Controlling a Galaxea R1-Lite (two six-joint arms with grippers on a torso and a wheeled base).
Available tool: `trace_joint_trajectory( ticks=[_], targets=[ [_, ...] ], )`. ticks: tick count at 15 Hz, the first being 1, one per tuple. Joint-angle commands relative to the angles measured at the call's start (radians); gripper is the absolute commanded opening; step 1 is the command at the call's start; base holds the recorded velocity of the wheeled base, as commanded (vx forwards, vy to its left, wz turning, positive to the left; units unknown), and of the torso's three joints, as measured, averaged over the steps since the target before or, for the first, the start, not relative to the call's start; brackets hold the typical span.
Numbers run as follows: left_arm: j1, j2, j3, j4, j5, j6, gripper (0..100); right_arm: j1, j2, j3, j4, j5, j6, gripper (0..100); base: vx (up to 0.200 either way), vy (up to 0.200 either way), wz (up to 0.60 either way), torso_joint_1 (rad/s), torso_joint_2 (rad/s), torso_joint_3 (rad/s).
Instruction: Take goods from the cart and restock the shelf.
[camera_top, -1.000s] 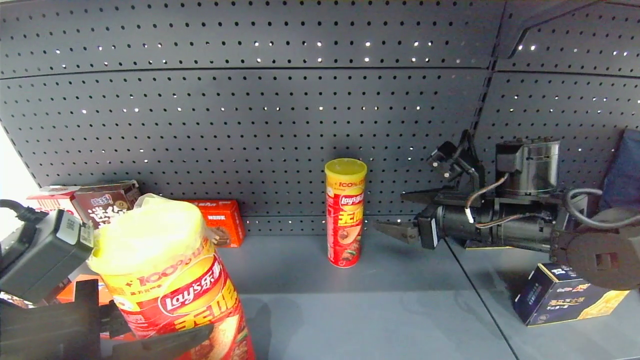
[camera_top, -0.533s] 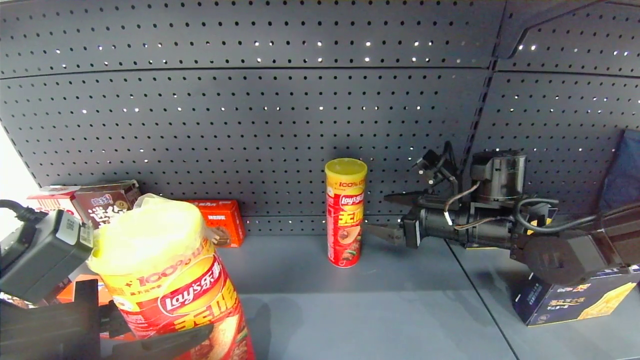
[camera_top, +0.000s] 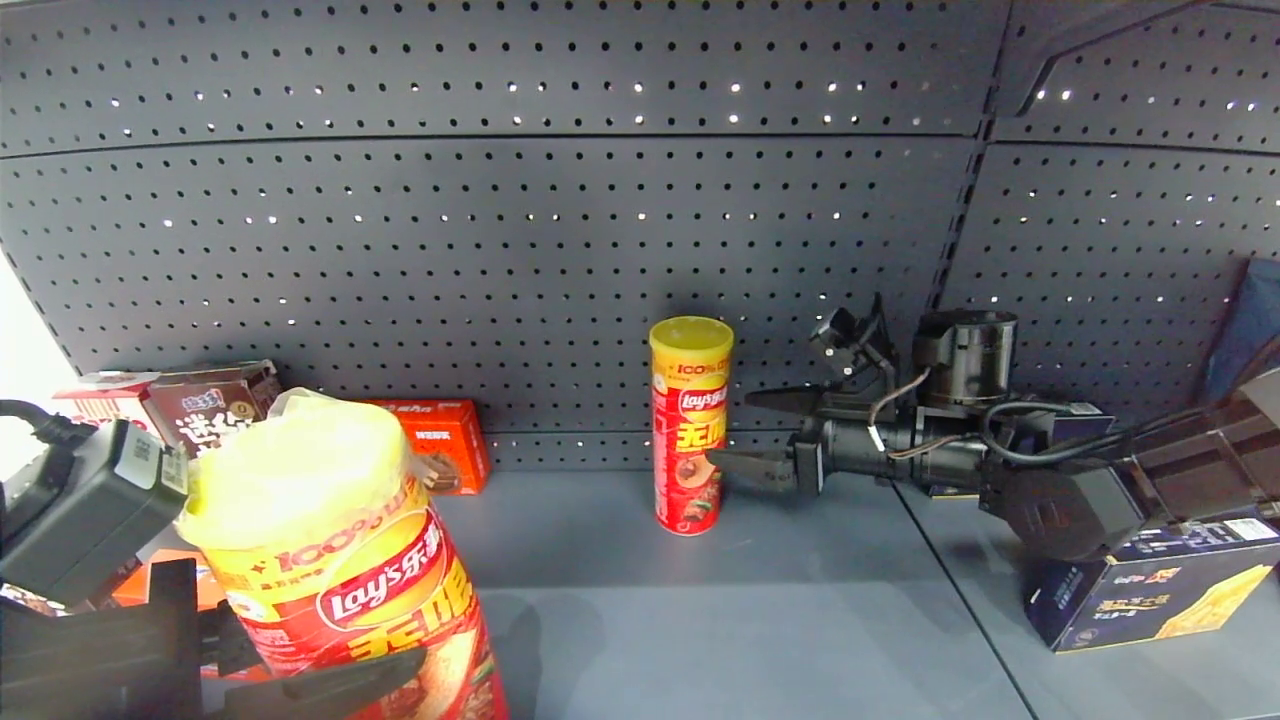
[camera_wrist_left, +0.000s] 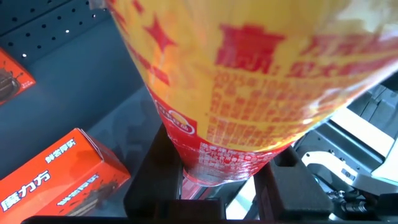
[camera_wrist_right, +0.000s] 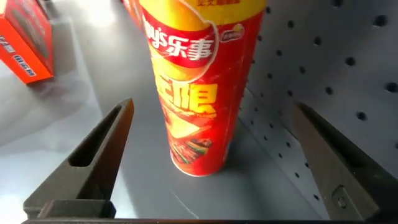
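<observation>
Upright at the centre of the head view, close to the pegboard (camera_top: 500, 250): red chip can (camera_top: 691, 425) (camera_wrist_right: 199, 87) with a yellow lid, on the grey shelf (camera_top: 750, 620). Stretched in level from the right, right gripper (camera_top: 765, 433) (camera_wrist_right: 212, 109), spread wide, one finger either side of the can, with a gap on each side in the right wrist view. At lower left, second chip can (camera_top: 340, 560) (camera_wrist_left: 249, 74), leaning, clamped around its middle by the left gripper (camera_top: 270, 650) (camera_wrist_left: 217, 186); bottom cut off by the frame edge. Behind it, orange box (camera_top: 445, 445) and brown box (camera_top: 215, 405), partly hidden. At lower right, dark blue box (camera_top: 1150, 590), top covered by the right arm.
</observation>
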Motion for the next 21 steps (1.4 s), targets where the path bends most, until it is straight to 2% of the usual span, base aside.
trace_joint_trajectory(
  ticks=[1,4,21],
  targets=[
    [0.001,0.0,0.009,-0.002,0.0,0.0,0,0.003,0.023,-0.012,0.0,0.003,-0.001,100,0.0,0.0,0.0,0.0,0.0,0.0],
    [0.001,-0.003,0.037,-0.002,0.0,0.0,0,0.021,0.049,-0.019,-0.002,0.005,0.001,100,0.0,0.0,0.0,0.0,0.0,0.0],
    [0.001,0.002,0.026,-0.003,0.002,-0.001,0,0.049,0.207,-0.105,-0.019,-0.006,0.002,100,0.0,0.0,0.0,0.0,0.0,0.0]
  ],
)
